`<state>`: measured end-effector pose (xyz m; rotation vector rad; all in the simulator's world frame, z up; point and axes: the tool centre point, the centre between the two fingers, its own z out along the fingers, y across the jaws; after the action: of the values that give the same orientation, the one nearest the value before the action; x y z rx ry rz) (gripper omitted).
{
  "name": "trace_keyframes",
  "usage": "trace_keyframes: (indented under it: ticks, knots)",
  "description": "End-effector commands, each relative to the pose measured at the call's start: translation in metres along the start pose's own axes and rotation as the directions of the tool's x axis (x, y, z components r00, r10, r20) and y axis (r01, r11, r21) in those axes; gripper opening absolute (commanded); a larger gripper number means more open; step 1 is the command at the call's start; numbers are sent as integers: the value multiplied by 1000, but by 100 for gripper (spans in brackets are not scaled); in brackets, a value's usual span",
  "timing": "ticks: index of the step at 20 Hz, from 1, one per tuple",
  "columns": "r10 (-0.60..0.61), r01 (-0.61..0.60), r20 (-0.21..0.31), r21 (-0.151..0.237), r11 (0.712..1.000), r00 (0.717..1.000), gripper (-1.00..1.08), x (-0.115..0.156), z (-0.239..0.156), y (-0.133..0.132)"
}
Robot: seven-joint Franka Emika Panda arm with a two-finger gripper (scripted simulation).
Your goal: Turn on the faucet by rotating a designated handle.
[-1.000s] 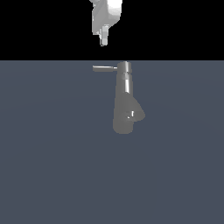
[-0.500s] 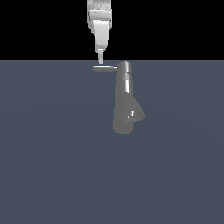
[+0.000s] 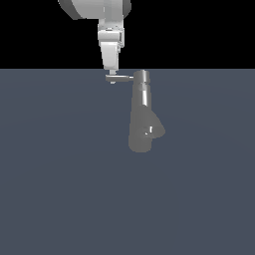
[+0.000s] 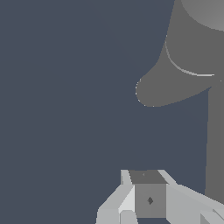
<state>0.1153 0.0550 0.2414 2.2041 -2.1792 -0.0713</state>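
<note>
The grey metallic faucet (image 3: 142, 119) stands on the dark floor, with its flared lower body and stubby spout (image 3: 158, 130) toward the exterior view's right. The thin handle (image 3: 122, 77) sticks out level from the cap toward the exterior view's left. My gripper (image 3: 112, 75) comes down from above, and its narrow fingertips sit at the handle's free end, overlapping it. The fingers look shut with nothing between them. In the wrist view the fingers (image 4: 148, 199) lie beside the handle (image 4: 215, 144), with the spout (image 4: 151, 92) and the faucet body (image 4: 197, 48) beyond.
The flat dark grey-blue floor (image 3: 60, 174) lies all around the faucet. The arm's white wrist (image 3: 107, 15) is above the handle against a black background.
My gripper has come down from above until its fingertips are at the handle's free end. The handle and faucet have not visibly moved.
</note>
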Motion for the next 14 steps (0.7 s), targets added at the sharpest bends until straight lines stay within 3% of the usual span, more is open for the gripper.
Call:
trace_keyframes:
  ticks: [1,8,14]
  knots:
    - [16,-16,0,1,1000,1000,-100,-1,4,-3]
    - [20,-20,0,0,1000,1000,-100,-1,6,-3]
    - [20,-20,0,0,1000,1000,-100,-2,0,12]
